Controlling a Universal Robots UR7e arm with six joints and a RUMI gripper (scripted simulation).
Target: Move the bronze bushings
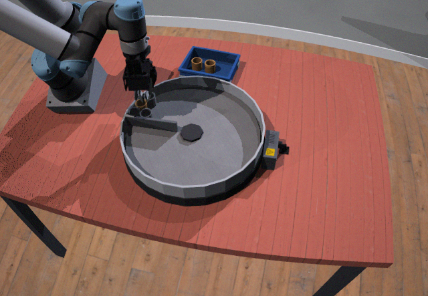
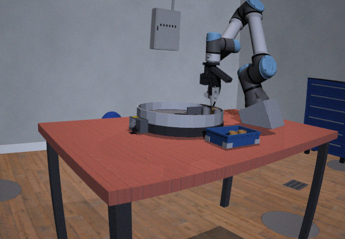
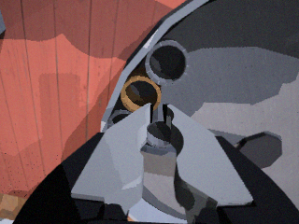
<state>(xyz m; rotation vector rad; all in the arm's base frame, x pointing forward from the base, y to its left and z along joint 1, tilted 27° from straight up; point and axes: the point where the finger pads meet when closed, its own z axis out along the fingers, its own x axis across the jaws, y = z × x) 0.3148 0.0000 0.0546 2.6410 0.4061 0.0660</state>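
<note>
Pincer [image 1: 142,96] [image 2: 213,104] [image 3: 158,105] nearly shut — steel bushings [image 1: 151,100] [image 3: 166,63] crowd the bronze one [image 1: 140,104] [image 3: 141,94].

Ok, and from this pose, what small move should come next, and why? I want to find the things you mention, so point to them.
Probably lift the gripper [image 1: 142,95] [image 2: 213,104] [image 3: 158,105] slightly and open it: its fingers are shut on nothing, and the bronze bushing [image 1: 140,104] [image 3: 125,96] still on the turntable [image 1: 193,190] [image 2: 181,120] [image 3: 280,112] stands close against a steel bushing [image 1: 151,101] [image 3: 149,66], leaving little room for a finger.
</note>
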